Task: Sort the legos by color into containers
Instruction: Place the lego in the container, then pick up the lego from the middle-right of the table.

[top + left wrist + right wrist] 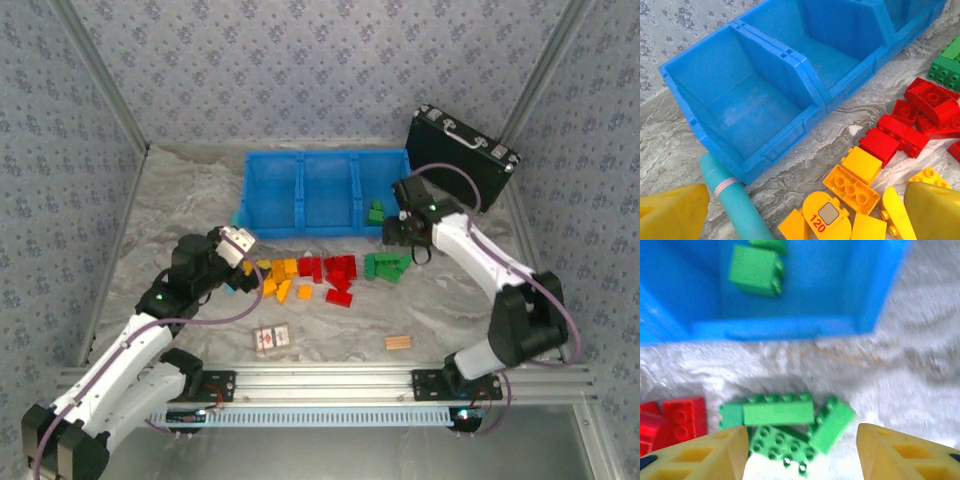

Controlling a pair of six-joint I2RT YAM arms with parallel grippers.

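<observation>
The blue tray (322,160) holds three containers side by side at the back. Two green legos (376,213) lie in the right one, and one of them (755,270) shows clearly in the right wrist view. On the table in front lie orange legos (276,276), red legos (336,275) and a green pile (388,267). My left gripper (237,246) hovers open over the orange legos (852,182), its jaws wide and nothing between them. My right gripper (802,455) stands open just above the green pile (785,422), near the tray's front wall, holding nothing.
A black case (462,150) leans at the back right. A tan wooden block (398,343) and a small printed box (271,340) lie near the front rail. A teal cylinder (735,205) rests by the tray's left corner. Patterned walls enclose the table.
</observation>
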